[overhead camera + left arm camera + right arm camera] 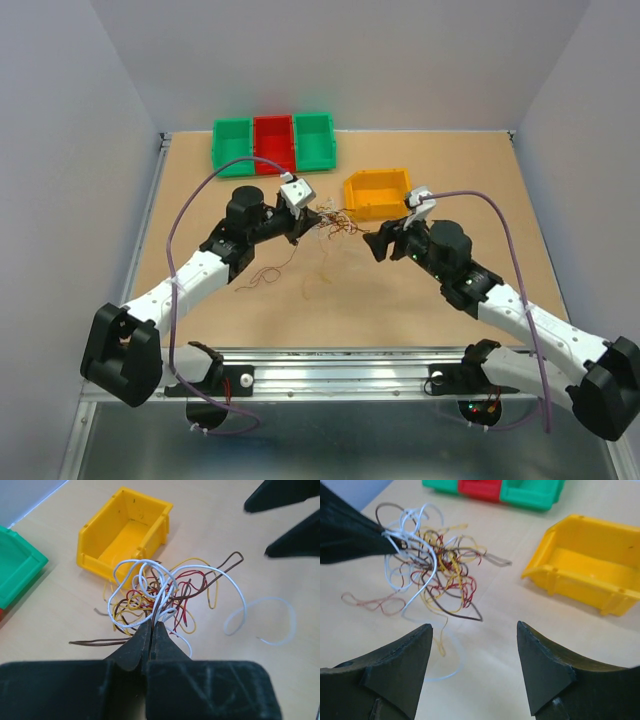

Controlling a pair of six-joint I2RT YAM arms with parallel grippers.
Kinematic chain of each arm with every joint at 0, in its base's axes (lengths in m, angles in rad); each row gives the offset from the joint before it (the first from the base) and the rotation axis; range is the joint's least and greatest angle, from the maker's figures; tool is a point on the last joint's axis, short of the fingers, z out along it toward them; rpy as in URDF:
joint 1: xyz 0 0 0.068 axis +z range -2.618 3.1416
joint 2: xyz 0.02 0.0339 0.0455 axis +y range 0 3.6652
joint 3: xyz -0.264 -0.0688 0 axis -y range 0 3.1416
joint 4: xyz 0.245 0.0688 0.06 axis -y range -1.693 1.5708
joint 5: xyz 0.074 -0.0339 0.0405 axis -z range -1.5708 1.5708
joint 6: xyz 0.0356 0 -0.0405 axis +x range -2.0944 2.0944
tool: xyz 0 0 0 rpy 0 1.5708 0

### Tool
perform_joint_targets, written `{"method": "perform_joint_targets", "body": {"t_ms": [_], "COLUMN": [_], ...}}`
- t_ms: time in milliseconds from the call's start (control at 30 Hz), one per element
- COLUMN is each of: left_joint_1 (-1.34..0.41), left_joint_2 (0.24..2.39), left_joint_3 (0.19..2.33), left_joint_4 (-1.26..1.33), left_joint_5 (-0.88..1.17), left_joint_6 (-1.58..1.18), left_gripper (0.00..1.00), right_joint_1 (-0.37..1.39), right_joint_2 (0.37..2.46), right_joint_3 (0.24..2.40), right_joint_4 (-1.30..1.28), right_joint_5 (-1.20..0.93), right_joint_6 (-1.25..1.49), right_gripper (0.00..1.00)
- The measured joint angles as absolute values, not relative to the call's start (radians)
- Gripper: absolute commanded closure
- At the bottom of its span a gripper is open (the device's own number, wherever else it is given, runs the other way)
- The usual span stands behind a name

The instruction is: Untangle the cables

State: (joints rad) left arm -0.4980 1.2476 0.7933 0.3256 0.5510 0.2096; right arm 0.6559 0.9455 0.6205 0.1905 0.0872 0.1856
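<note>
The cables (331, 221) are a tangle of thin white, yellow, red and brown wires hanging a little above the table's middle, beside the yellow bin. My left gripper (152, 625) is shut on the cables (155, 592), pinching white and brown strands at its fingertips. In the right wrist view the same cables (437, 567) hang from the left fingers (355, 535). My right gripper (475, 626) stands open just right of the bundle, nothing between its fingers. A loose white wire (270, 620) lies on the table beyond the tangle.
A yellow bin (375, 210) sits just behind the right gripper (385, 240). A row of green and red bins (272, 165) stands at the back. A reddish wire (262, 276) and a pale one (320, 275) lie loose on the board.
</note>
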Motion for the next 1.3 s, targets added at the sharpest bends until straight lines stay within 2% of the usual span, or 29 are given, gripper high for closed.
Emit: {"method": "perform_joint_targets", "body": {"t_ms": [367, 567, 633, 767, 967, 1067, 1133, 1300], "left_joint_1": [-0.498, -0.498, -0.498, -0.498, -0.498, -0.497, -0.495, -0.493], "left_joint_2": [1.222, 1.22, 1.22, 1.22, 1.216, 1.187, 1.142, 1.035], "left_joint_3": [0.793, 0.799, 0.804, 0.811, 0.822, 0.822, 0.822, 0.871], "left_joint_4": [0.302, 0.28, 0.273, 0.265, 0.252, 0.239, 0.236, 0.224], "left_joint_5": [0.628, 0.682, 0.701, 0.74, 0.774, 0.745, 0.717, 0.707], "left_joint_6": [0.199, 0.191, 0.189, 0.189, 0.192, 0.192, 0.185, 0.152], "left_gripper": [1.0, 1.0, 1.0, 1.0, 1.0, 1.0, 1.0, 1.0], "right_joint_1": [0.656, 0.656, 0.656, 0.659, 0.663, 0.665, 0.669, 0.671], "right_joint_2": [1.219, 1.303, 1.345, 1.4, 1.44, 1.471, 1.5, 1.543], "right_joint_3": [0.687, 0.694, 0.704, 0.712, 0.712, 0.718, 0.734, 0.773], "right_joint_4": [0.314, 0.444, 0.481, 0.553, 0.711, 0.719, 0.71, 0.709], "right_joint_5": [-0.158, -0.168, -0.162, -0.123, -0.113, -0.084, -0.03, 0.027], "right_joint_6": [0.176, 0.206, 0.215, 0.235, 0.262, 0.266, 0.278, 0.295], "right_gripper": [0.27, 0.27, 0.31, 0.52, 0.54, 0.67, 0.71, 0.72]}}
